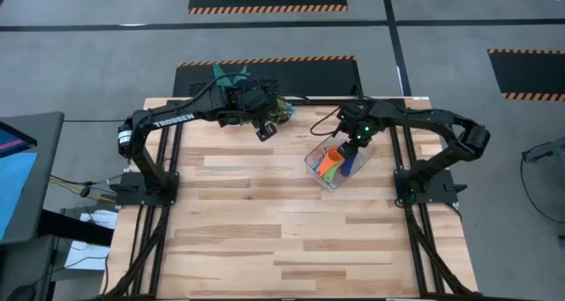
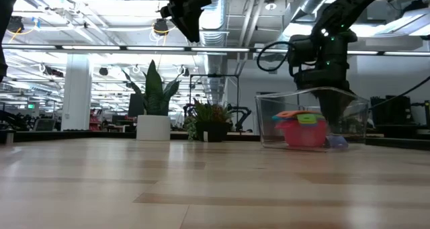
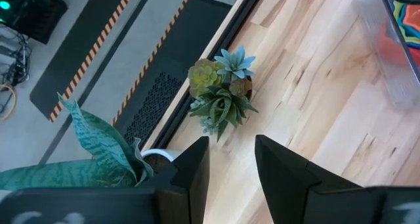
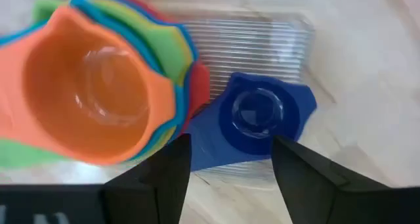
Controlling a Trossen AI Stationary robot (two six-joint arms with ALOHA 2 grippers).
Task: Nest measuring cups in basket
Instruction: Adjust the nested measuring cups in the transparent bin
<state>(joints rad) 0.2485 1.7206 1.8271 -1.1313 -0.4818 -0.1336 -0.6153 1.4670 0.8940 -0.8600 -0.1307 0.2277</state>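
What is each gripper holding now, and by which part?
Nothing. The right gripper is open above the blue cup in the basket; the left gripper is open, empty.

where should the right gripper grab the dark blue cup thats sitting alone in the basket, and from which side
Probably by the rim, from straight above. The dark blue cup sits mouth up on the basket floor beside the nested stack with the orange cup innermost. The right gripper hangs open just over it, so one finger could go inside the bowl and one outside, on the side away from the stack.
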